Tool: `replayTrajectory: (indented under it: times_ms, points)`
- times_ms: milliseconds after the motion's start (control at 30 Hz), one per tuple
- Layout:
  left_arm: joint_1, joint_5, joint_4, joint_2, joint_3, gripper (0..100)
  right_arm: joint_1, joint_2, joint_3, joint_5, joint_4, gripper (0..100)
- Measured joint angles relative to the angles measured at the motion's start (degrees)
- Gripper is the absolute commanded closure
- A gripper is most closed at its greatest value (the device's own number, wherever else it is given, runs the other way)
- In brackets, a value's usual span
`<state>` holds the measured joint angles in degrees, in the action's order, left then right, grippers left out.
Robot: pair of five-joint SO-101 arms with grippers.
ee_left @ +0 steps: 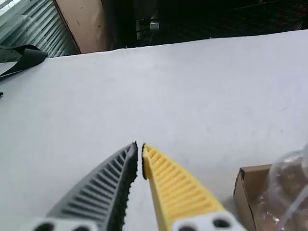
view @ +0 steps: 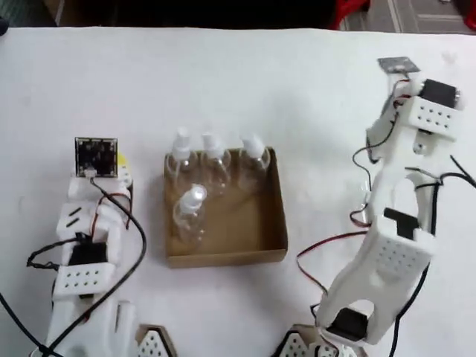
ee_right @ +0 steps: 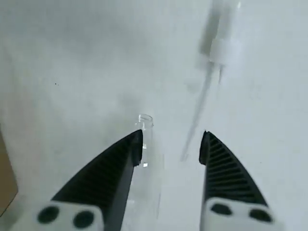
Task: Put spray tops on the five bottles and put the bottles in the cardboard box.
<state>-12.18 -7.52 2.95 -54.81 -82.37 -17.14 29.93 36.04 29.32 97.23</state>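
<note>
Several clear bottles with white spray tops, one of them (view: 190, 212), stand in the cardboard box (view: 223, 256) at the table's middle. A clear bottle without a top (ee_right: 148, 144) lies on the white table. My right gripper (ee_right: 171, 137) hangs open over it, and the bottle sits close to one black finger (ee_right: 120, 163). A loose white spray top (ee_right: 219, 48) with its thin tube lies just beyond the fingertips. My left gripper (ee_left: 140, 147) is shut on nothing, low over bare table beside the box's corner (ee_left: 250, 192).
The left arm (view: 82, 253) stands left of the box and the right arm (view: 394, 245) folds over the table's right side, with loose cables beside both. The far table edge meets dark floor. White tabletop lies behind the box.
</note>
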Motion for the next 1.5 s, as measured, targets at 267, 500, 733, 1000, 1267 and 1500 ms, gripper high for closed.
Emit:
replayTrajectory:
  times_ms: [267,500,733,1000,1267,1500]
  points:
    - [0.00,0.00,0.00,0.00,0.00,98,3.25,7.38,0.70,-0.44,0.00,82.8]
    - [0.00,0.00,0.00,0.00,0.00,98,3.87,12.48,0.88,-1.76,-0.88,82.8]
    - [0.62,0.00,0.00,0.00,0.00,98,2.55,12.92,0.88,-1.67,-1.23,82.8]
    - [1.05,0.00,0.00,0.00,0.00,98,1.32,13.01,0.88,-1.05,-2.02,82.8]
    - [1.05,0.00,0.00,0.00,0.00,98,1.23,17.14,0.88,-0.88,-2.02,83.0]
    - [1.05,0.00,0.00,0.00,0.00,98,0.62,17.23,0.88,1.23,-2.02,98.9]
